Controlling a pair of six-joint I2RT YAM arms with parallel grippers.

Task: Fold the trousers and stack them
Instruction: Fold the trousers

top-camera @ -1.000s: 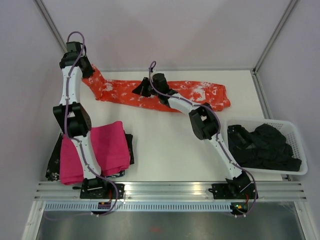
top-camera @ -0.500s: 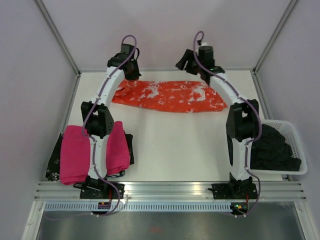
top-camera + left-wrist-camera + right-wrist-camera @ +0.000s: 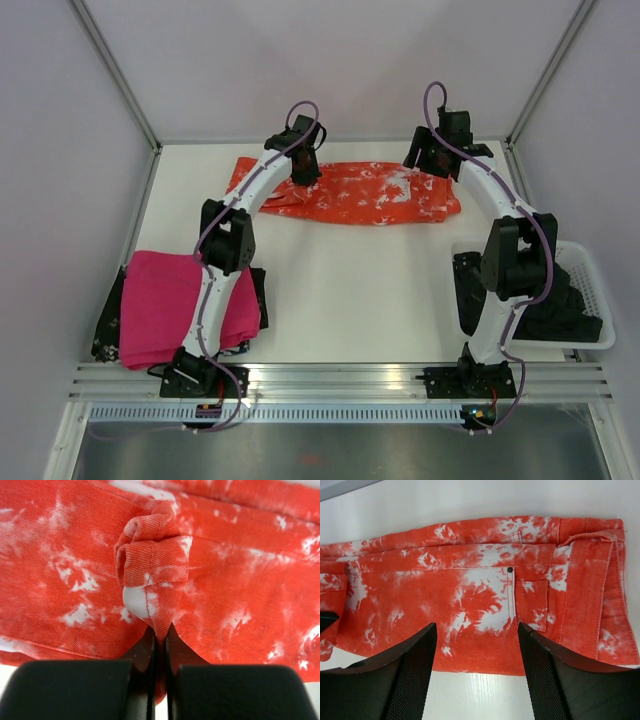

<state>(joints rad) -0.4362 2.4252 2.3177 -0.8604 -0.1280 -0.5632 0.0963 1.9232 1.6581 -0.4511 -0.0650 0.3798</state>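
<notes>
Trousers (image 3: pixel 350 192): orange-red with white blotches, lying as one long band across the far part of the bench (image 3: pixel 350 290), running left to right. The waist end is at the right. The left end sits near the far-left corner of the bench.

Left pincer (image 3: pixel 305 170): over the left part of the band, clenched on the trousers. In the left wrist view the jaws are pressed together on a bunched fold of the fabric. The fold rises in a crumpled knot above the tips, and the flat cloth lies spread behind it.

Right pincer (image 3: pixel 425 160): over the waist end, released, jaws wide apart, nothing between them. In the right wrist view the two dark fingers (image 3: pixel 410 680) frame the cloth from above and appear clear of it. Beyond the right finger's tip lie a back pocket (image 3: pixel 530 600) with a small dark rivet and, to its right, the waistband (image 3: pixel 590 585), with an edge turned over at the far corner.

Elsewhere: a folded pink cloth (image 3: pixel 165 300) sits at the near-left of the bench on top of a dark garment (image 3: pixel 105 325) that shows at its edges. A white basket (image 3: pixel 590 260) at the near-right holds black clothing (image 3: pixel 550 300). The pink cloth is apart from the trousers, but the basket is close to their right end.
</notes>
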